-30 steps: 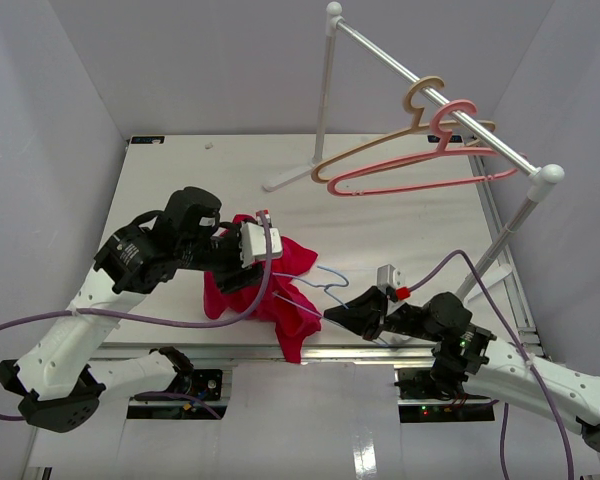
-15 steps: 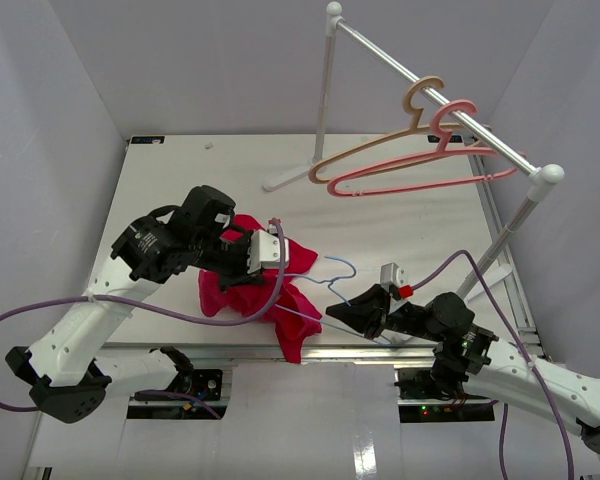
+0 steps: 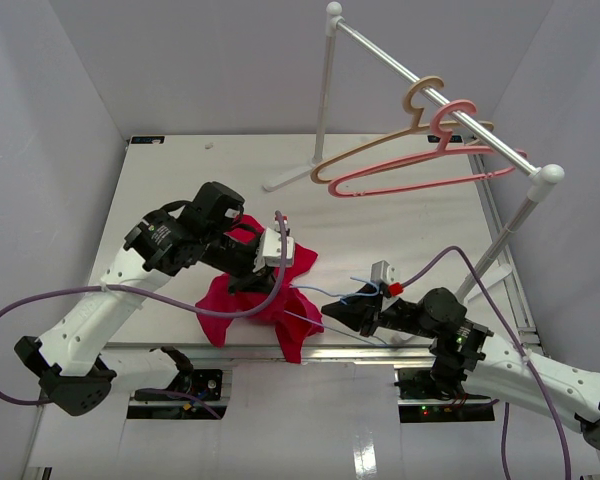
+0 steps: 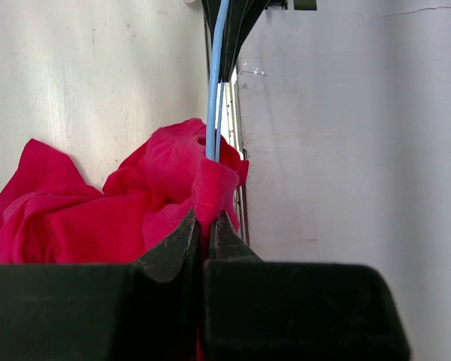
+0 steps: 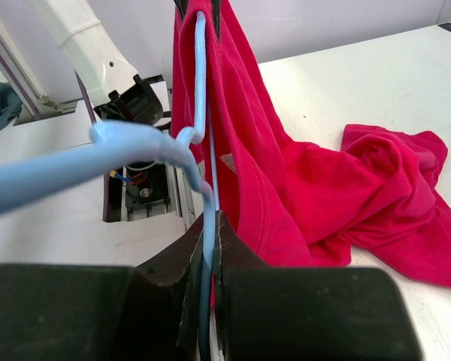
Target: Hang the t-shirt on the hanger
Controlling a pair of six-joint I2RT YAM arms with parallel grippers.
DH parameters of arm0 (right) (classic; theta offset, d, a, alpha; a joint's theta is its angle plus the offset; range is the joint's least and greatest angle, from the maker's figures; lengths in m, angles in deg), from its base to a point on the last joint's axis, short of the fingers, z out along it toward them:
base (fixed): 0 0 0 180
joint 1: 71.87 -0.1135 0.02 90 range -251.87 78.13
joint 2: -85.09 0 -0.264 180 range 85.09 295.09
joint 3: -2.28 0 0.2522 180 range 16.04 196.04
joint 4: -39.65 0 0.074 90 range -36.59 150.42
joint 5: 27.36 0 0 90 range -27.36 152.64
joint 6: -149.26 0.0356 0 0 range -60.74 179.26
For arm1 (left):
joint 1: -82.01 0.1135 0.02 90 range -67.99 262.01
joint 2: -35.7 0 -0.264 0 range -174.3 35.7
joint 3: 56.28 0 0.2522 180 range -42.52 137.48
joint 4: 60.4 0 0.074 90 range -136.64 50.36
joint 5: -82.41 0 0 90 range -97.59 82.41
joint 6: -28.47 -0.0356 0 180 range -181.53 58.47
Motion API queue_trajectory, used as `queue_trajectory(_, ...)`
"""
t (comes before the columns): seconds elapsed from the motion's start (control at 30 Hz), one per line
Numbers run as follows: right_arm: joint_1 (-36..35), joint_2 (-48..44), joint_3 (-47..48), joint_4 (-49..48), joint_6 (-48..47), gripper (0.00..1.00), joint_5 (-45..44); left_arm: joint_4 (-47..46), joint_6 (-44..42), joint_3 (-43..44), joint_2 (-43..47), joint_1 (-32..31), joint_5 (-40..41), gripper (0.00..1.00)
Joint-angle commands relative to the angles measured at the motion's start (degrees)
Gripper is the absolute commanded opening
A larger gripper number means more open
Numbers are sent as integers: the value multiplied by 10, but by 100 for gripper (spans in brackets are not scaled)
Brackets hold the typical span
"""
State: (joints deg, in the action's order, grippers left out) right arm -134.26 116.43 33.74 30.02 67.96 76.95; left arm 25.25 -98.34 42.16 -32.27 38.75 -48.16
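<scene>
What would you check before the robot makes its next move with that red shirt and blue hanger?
1. Left tool gripping the shirt: ok.
2. Right tool gripping the hanger: ok.
3. Hanger wire running into the cloth: ok.
4. Shirt fully over the hanger: not ok, most of it lies bunched on the table.
5. Hanger's far end inside a sleeve: cannot tell.
</scene>
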Motion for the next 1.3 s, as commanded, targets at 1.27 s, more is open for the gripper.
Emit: queue_trajectory(1.27,-7,98,143,-22,-45,8,-50,-188,175,-69,-18,-35,24,0)
